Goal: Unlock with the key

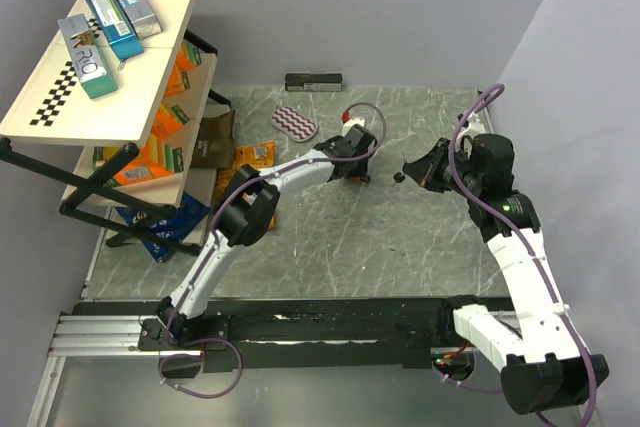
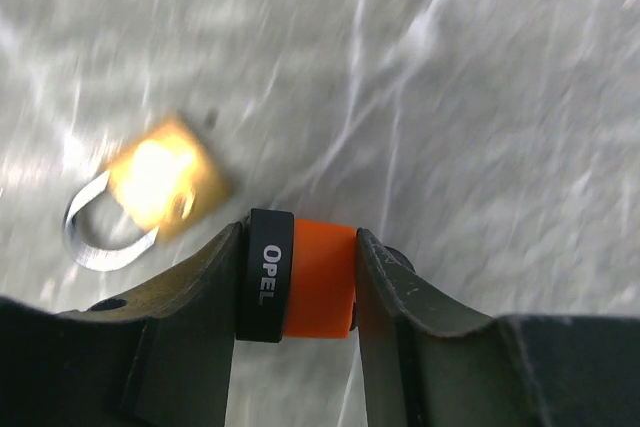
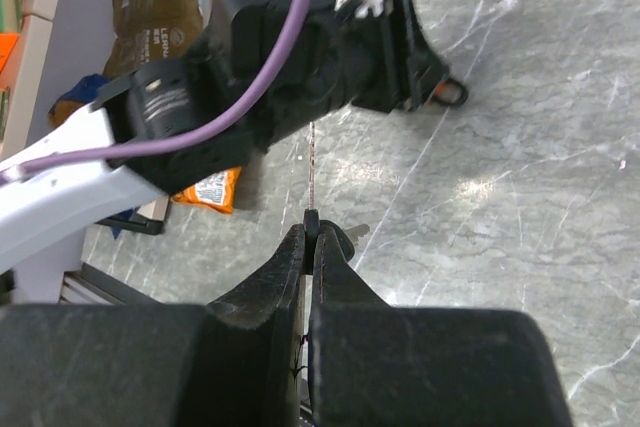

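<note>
Small dark key point(image 3: 312, 215) pinched edge-on in the closed right end effector point(image 3: 311, 237)

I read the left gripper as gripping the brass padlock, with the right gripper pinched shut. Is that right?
Not quite: the left wrist view shows the left gripper gripping the orange padlock; the brass padlock lies loose on the table beside it. The right gripper is pinched shut.

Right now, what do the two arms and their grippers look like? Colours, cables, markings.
Both the left arm and right arm have white links joined by black cylindrical joint housings. A purple cable loops loosely along each. The left gripper and right gripper have matte black, tapering fingers. One black housing on the left arm carries small white print, too small to read.
</note>
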Robot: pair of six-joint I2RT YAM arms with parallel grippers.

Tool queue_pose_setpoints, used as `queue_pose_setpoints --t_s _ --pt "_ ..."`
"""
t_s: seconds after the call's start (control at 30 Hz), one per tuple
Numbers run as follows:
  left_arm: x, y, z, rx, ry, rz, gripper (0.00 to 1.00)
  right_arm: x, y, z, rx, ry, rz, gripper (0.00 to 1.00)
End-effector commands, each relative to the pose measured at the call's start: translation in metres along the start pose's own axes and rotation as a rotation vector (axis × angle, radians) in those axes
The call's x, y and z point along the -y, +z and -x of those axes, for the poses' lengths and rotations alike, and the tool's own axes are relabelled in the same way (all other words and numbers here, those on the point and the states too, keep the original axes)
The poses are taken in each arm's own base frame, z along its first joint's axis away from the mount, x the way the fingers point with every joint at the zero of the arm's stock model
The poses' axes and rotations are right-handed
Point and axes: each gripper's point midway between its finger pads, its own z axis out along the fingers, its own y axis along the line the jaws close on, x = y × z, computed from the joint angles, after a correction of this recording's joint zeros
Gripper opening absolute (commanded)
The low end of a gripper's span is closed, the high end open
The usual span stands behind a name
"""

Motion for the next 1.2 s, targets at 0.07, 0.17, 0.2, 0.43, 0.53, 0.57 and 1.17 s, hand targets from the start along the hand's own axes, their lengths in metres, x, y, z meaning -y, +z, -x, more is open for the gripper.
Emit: queue_pose_setpoints --t_s 0.07,0.17,0.2,0.43,0.53,0.57,1.17 --pt "-0.032 -0.047 -0.064 -0.201 0.018 0.095 0.27 -0.007 0.006 0.008 0.012 -0.013 0.040 0.00" --pt "-0.052 -0.070 -0.071 -0.198 0.018 0.131 0.28 -0.005 0.008 0.007 0.003 -0.023 0.037 0.00" --pt "-0.061 -0.081 -0.074 -0.194 0.008 0.146 0.27 -0.005 0.008 0.005 -0.001 -0.027 0.039 0.00" --pt "-0.110 -0.100 -0.082 -0.183 -0.085 0.268 0.33 -0.004 0.011 0.000 -0.016 -0.022 0.048 0.00" --pt "-0.127 -0.098 -0.090 -0.205 -0.148 0.311 0.35 -0.005 0.010 0.000 -0.014 -0.023 0.051 0.00" --pt "-0.131 -0.097 -0.092 -0.210 -0.188 0.323 0.38 -0.005 0.009 0.001 -0.011 -0.024 0.051 0.00" --pt "-0.104 -0.113 -0.104 -0.328 -0.290 0.127 0.90 0.001 0.007 -0.002 -0.008 -0.034 0.027 0.00"
